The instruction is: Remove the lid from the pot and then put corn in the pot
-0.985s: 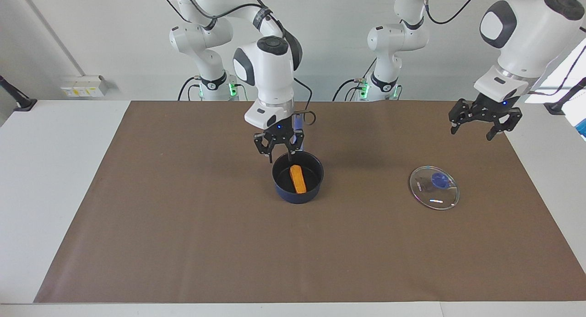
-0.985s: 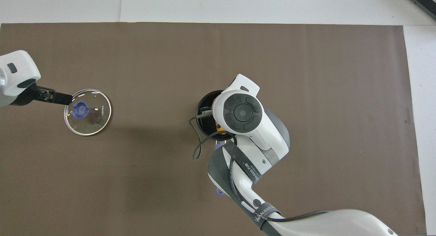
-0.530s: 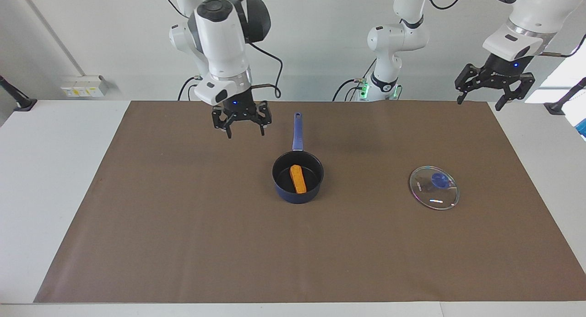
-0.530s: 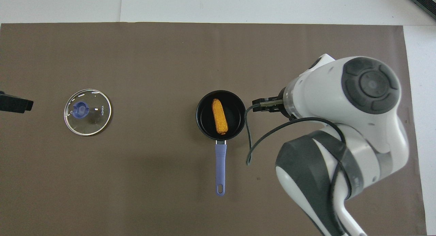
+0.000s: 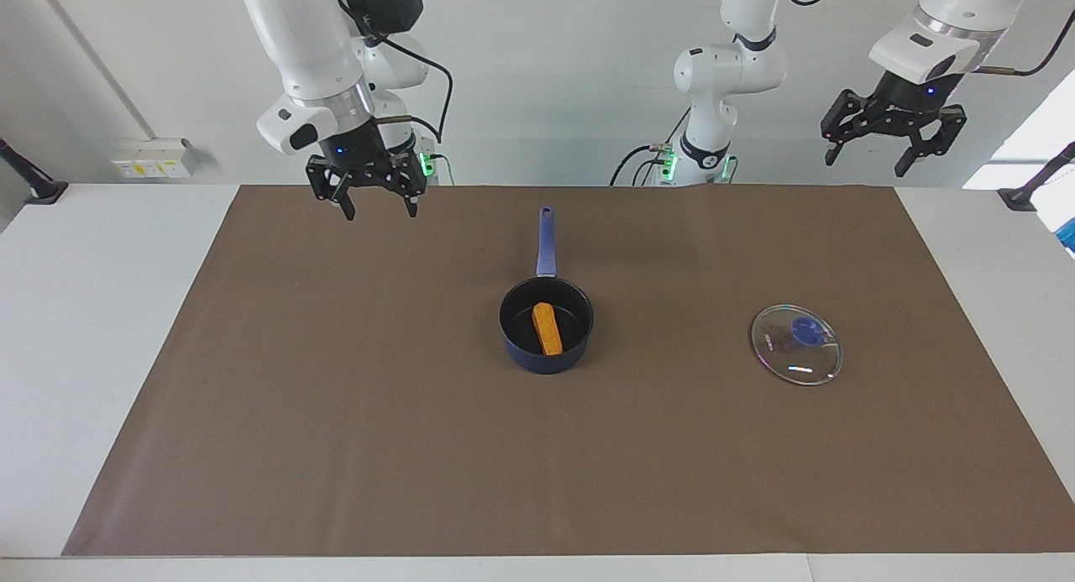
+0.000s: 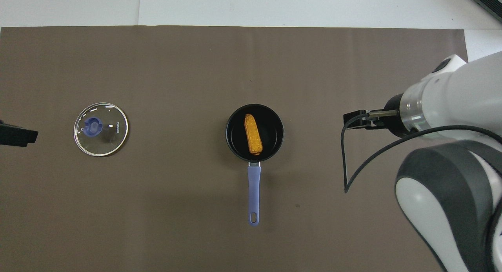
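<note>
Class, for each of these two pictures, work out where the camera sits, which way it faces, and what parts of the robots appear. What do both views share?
Facing view: high across the table, looking at the robots; both arms with bases, right hand and left hand open and raised.
Overhead view: above the robots' end, looking steeply down; the right arm and a tip of the left hand.
Shared: the pot holding the corn, and the lid on the brown mat.
</note>
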`<state>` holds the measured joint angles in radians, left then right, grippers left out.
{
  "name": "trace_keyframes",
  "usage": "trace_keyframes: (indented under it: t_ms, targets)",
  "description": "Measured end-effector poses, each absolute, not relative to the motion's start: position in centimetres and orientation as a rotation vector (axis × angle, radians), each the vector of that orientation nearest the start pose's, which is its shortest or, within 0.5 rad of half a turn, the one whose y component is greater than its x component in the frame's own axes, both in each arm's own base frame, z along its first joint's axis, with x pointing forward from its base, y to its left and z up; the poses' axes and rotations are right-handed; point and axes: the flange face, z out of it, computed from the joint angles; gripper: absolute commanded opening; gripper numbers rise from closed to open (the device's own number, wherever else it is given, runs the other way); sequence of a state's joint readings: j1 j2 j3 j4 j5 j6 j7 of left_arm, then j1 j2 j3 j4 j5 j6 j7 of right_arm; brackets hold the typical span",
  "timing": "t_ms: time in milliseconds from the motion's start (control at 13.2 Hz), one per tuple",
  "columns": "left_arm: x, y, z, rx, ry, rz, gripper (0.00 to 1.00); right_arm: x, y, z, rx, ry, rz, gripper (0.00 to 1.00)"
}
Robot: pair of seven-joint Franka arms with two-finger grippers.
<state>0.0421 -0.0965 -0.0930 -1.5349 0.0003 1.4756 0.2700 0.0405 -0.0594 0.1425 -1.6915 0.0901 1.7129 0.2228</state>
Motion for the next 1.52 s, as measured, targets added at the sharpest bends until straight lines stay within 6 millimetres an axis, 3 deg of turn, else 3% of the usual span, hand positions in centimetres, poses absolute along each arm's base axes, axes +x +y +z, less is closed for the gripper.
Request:
trace_keyframes:
  t_ms: [303, 530, 758, 1061, 1515]
  targets:
    - [51.1, -2.7, 69.7, -3.086, 0.491, -0.088, 1.00, 53.2, 9.0, 64.3, -3.039, 0.120, -0.101, 1.00]
    - [51.0, -2.7, 69.8, -3.088, 0.489, -0.077, 1.00, 52.4, 5.6, 66.7, -3.048, 0.099, -0.096, 1.00]
    - [50.9, -2.4, 69.6, -3.098, 0.441, -0.053, 1.00, 51.9, 2.3, 67.4, -3.086, 0.021, -0.086, 1.00]
    - [50.9, -2.5, 69.6, -3.114, 0.320, -0.051, 1.00, 51.9, -1.4, 67.3, -3.084, 0.112, -0.084, 1.00]
    - [50.8, -2.5, 69.6, -3.119, 0.287, -0.038, 1.00, 51.6, -1.6, 67.2, -3.084, 0.118, -0.064, 1.00]
